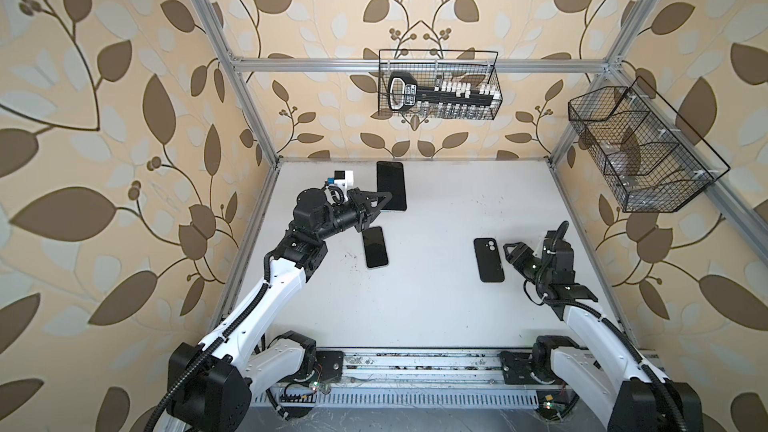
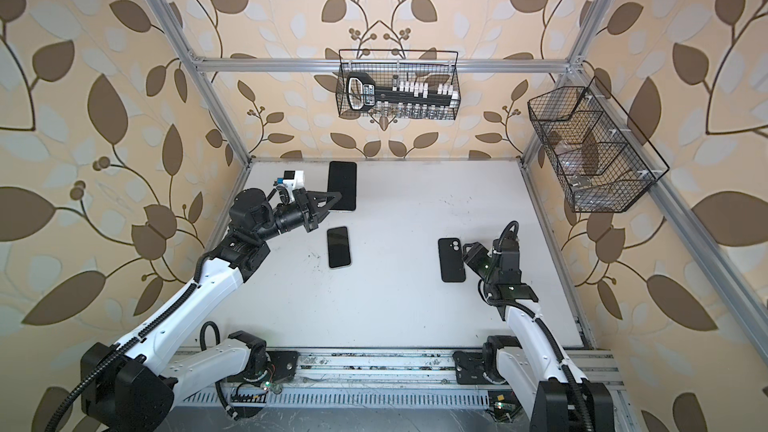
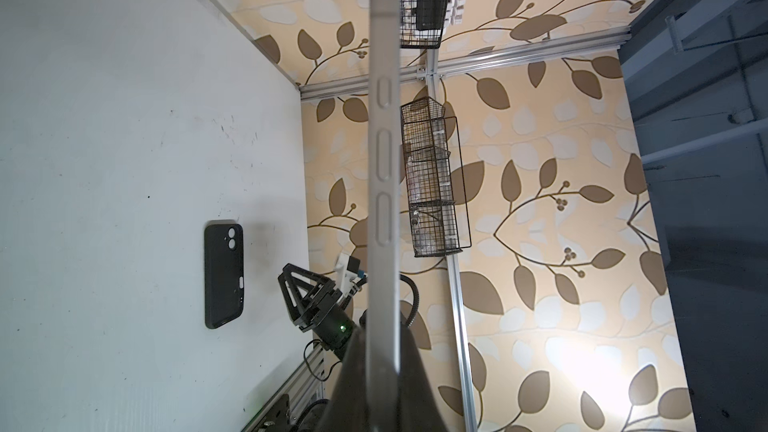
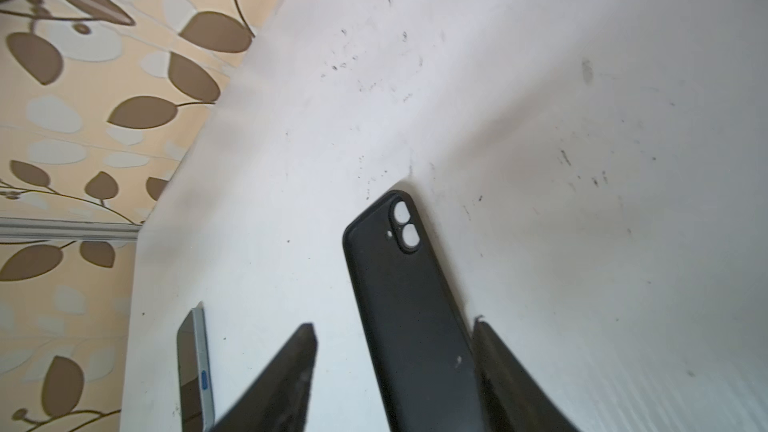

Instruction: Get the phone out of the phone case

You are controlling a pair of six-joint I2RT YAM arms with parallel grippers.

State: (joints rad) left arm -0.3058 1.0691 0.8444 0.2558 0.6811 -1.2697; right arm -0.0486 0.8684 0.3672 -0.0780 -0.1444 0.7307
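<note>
The left gripper point(image 1: 385, 196) is clamped on the phone point(image 1: 391, 182), pinching it by the near end. In both top views the dark screen faces up, over the far part of the white table point(image 1: 436, 305). The left wrist view shows the phone point(image 3: 384, 160) edge-on, its pale side with three long buttons running out from between the dark fingers point(image 3: 347, 388).

The right gripper point(image 1: 512, 254) has its jaws apart and grips nothing. It sits low on the right side of the table, just beside the phone case point(image 1: 489, 259). The black case lies flat with its open side up. It is empty, since the white table shows through the two camera holes. In the right wrist view the case point(image 4: 399, 284) runs between the two spread fingers point(image 4: 291, 367) — whether either finger touches it I cannot tell.

A second phone point(image 1: 375, 248) lies flat, screen up, left of the middle of the table, near the left arm's wrist and well apart from the case.
</note>
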